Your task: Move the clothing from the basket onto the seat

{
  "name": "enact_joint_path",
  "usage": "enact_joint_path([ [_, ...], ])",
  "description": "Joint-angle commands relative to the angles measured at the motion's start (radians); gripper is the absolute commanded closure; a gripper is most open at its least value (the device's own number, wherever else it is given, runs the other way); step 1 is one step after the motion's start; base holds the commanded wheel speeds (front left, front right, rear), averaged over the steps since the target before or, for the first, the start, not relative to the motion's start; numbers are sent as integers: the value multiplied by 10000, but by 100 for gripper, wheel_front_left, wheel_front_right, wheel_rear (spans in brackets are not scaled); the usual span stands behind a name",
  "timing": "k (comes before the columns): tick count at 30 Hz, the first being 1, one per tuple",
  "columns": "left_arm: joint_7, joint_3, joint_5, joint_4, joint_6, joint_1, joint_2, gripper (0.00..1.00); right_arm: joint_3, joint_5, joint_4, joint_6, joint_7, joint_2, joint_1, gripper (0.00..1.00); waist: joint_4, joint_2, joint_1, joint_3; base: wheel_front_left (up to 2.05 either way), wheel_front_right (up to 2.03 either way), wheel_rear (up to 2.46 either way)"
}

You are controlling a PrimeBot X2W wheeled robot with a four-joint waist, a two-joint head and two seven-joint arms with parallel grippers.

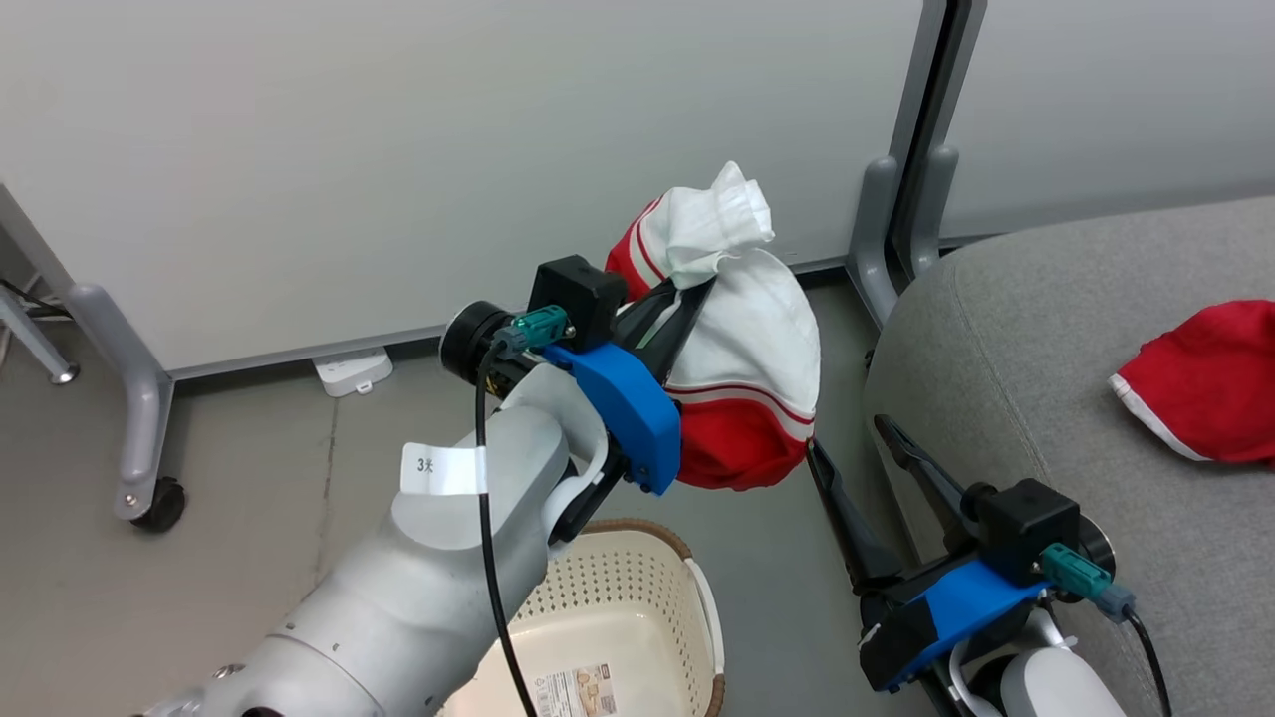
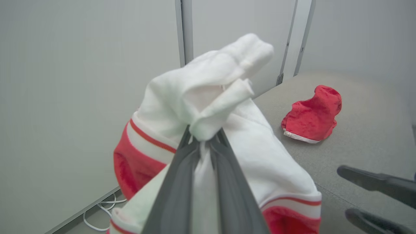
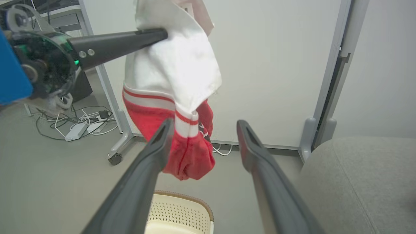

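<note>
The red-and-white garment (image 1: 742, 344) hangs in the air, bunched at its white upper part and drooping to a red lower part with striped trim. It is above the floor (image 1: 249, 478), beyond the far rim of the basket (image 1: 647, 533) and just left of the seat (image 1: 1046, 329), touching neither. The left gripper (image 1: 687, 289) holds it: in the left wrist view the jaws are clamped on a wad of the white fabric, with a knot of cloth bulging past the tips. A second garment (image 1: 1205, 383), mostly red with a white edge, already lies on the seat cushion, well apart from the held one.

The right gripper (image 1: 847, 435) hovers low beside the seat's front edge, jaws apart and holding nothing; in its own wrist view the hanging red hem shows between the two fingers, but beyond them and not gripped. A pale partition panel (image 1: 448, 149) stands behind everything.

The step in hand looks like a handover: the piece is lifted clear of the basket and not yet over the cushion. The next move calls for bringing the right gripper up to the hanging cloth and closing it there while the left still holds on, then parting the left jaws. Whether more clothing remains in the basket I cannot tell, since the left forearm covers much of it.
</note>
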Motion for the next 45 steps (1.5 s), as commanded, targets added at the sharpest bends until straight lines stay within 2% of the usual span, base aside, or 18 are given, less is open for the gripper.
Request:
enact_joint_path([
  [1,-16,-80,-111,-89,-24,-182,-12,100,39,74,-45,1,29,19,169,0,82,-1,3,-238,0,0,0],
  [15,-143,-718,-673,-136,-23,-229,-13,100,410,403,208,1,155,-26,-26,0,-34,-1,3,-368,0,0,0],
  [22,-167,-969,-892,-225,-24,-365,-12,100,780,719,1368,1,201,-137,-1054,0,-62,-1,3,-324,0,0,0],
  [29,-191,-1239,-1108,-303,-24,-475,-12,100,1651,1130,3328,1,24,-92,-2721,0,-80,-1,3,-264,0,0,0],
  [30,-200,-1279,-1144,-310,-24,-477,-12,100,1792,1124,3590,1,-11,-87,-2912,69,-74,-1,3,-260,0,0,0],
  [31,-206,-1320,-1155,-314,-24,-468,-12,100,1947,1120,3839,1,-43,-84,-3090,100,-67,-1,3,-259,0,0,0],
  [37,-247,-1462,-1314,-238,-24,-445,-12,100,2446,1301,4816,1,-445,-72,-3651,100,-33,-1,3,-264,0,0,0],
  [45,-283,-1555,-1390,-77,-24,-493,-14,100,2712,1495,5468,1,-831,-177,-3992,100,-106,-1,3,-288,0,0,0],
])
